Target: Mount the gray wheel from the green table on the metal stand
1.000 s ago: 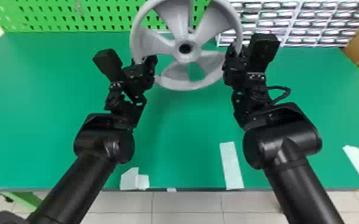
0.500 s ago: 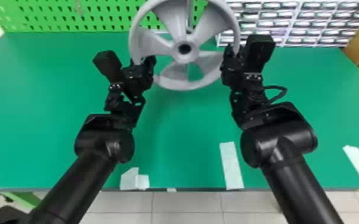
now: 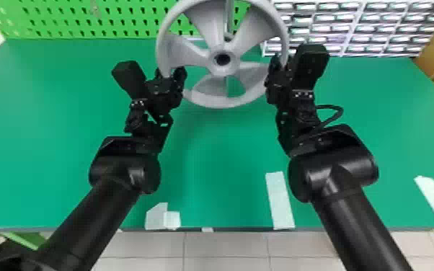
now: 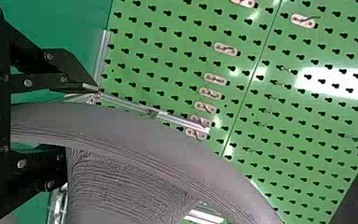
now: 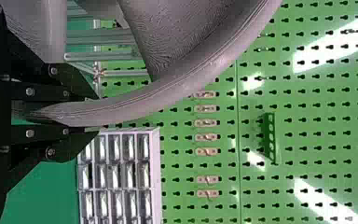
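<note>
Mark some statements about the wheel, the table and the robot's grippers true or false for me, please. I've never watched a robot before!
1. The gray wheel has its rim between the fingers of the right gripper. True.
2. The left gripper is far away from the wheel. False: it is at the wheel's rim, on the side across from the right gripper.
3. There is a round hole in the middle of the wheel. True.
4. The wheel lies flat on the table. False: it is held up on edge between the two grippers.
5. The board with many small holes is green. True.
</note>
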{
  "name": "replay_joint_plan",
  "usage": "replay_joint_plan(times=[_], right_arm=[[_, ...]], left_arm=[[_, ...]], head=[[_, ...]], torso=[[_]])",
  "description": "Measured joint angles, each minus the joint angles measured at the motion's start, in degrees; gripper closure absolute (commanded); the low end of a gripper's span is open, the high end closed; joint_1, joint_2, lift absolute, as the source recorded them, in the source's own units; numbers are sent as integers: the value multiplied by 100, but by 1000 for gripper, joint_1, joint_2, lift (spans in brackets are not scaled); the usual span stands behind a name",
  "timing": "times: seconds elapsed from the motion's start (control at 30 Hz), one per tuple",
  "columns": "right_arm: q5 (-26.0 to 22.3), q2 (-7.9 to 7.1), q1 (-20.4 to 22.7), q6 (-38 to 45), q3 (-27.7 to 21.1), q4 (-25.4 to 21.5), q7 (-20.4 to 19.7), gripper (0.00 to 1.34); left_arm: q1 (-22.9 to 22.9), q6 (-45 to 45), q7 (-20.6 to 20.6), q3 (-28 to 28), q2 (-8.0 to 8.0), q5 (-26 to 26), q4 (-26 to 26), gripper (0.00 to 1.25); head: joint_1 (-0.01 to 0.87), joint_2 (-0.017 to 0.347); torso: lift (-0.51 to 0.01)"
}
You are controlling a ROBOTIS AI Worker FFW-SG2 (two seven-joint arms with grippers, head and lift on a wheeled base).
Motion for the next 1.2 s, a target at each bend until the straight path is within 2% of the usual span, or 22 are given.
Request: replay_joint_plan(times=[1.2], right_arm=[[112, 76, -199, -123, -101, 564, 1, 1130]], left_arm=[[-392, -269, -102, -113, 0, 18, 889, 831]], head=[[868, 52]], torso=[[-93]])
